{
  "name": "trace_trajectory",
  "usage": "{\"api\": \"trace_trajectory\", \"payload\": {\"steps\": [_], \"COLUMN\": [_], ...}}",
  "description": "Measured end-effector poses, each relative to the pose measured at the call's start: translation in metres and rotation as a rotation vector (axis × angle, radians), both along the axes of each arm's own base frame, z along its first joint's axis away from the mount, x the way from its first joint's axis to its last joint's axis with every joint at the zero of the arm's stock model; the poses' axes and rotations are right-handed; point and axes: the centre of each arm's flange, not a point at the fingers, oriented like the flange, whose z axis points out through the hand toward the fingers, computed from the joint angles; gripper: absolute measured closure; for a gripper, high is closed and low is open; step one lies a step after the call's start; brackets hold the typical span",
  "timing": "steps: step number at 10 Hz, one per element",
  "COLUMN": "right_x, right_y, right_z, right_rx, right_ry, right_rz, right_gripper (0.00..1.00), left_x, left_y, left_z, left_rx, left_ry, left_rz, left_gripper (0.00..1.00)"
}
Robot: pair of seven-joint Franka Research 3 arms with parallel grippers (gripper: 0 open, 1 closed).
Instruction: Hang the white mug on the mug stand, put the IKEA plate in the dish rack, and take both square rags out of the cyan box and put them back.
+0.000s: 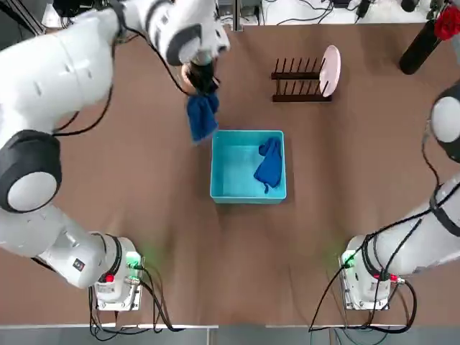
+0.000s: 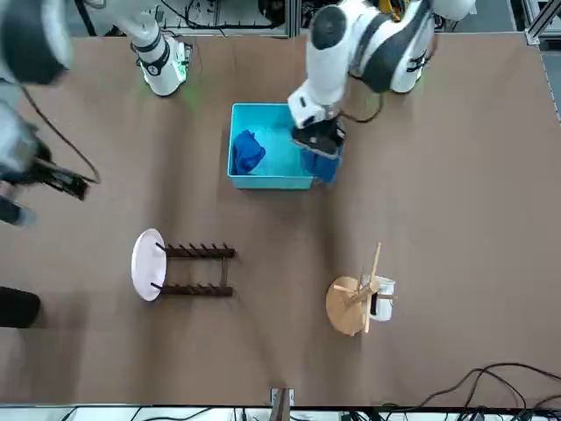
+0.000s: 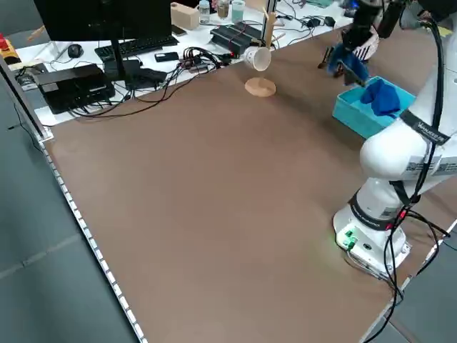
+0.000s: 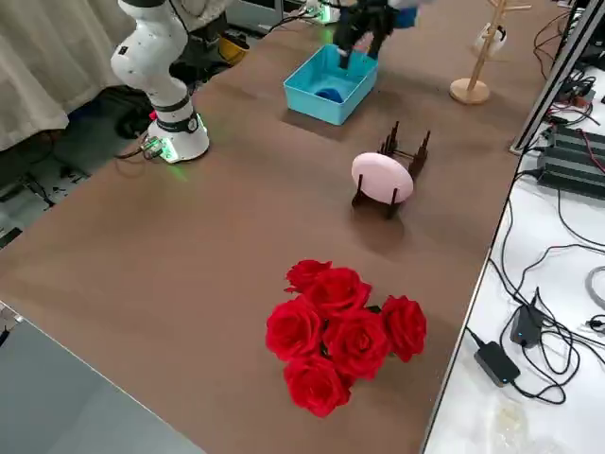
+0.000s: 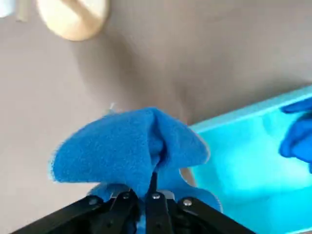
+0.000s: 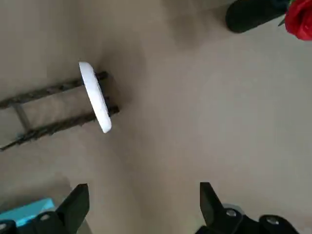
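Note:
My left gripper (image 1: 203, 92) is shut on a dark blue rag (image 1: 203, 116), which hangs above the table just off the far left corner of the cyan box (image 1: 247, 194). In the left wrist view the rag (image 5: 131, 151) bunches over the shut fingertips. The second blue rag (image 1: 269, 164) lies crumpled in the box's right half. On the mug stand (image 2: 351, 303) hangs the white mug (image 2: 383, 298). The pinkish plate (image 1: 330, 70) stands on edge at the right end of the dish rack (image 1: 298, 79). My right gripper (image 6: 141, 204) is open and empty, held high to the right of the rack.
A dark vase of red roses (image 1: 431, 36) stands at the far right corner. A side desk beyond the table's far edge carries a monitor (image 3: 100, 21), a keyboard and cables. Bare brown tabletop (image 1: 237, 273) spreads between the box and the arm bases.

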Motion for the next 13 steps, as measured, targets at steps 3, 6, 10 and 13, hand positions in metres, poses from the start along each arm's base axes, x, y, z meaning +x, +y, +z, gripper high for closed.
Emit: {"api": "trace_trajectory", "payload": {"steps": [3, 6, 10, 13], "right_x": [-0.037, -0.042, -0.041, -0.035], "right_y": [-0.025, -0.016, -0.012, 0.047], "right_z": [0.033, 0.034, 0.016, -0.034], "right_rx": [0.152, 0.182, 0.123, 0.112], "right_ry": [0.04, 0.054, -0.031, -0.009], "right_rz": [0.022, 0.041, 0.102, 0.206], "right_gripper": [0.0, 0.0, 0.0, 0.0], "left_x": [0.061, 0.089, 0.056, 0.043], "left_y": [0.105, 0.207, 0.263, 0.347], "left_z": [-0.011, -0.064, -0.218, -0.274], "left_rx": [0.017, 0.017, 0.005, 0.022], "left_ry": [0.038, 0.14, 0.252, 0.29], "left_rz": [0.108, 0.076, 0.061, 0.082], "left_gripper": [0.95, 0.95, 0.95, 0.95]}}
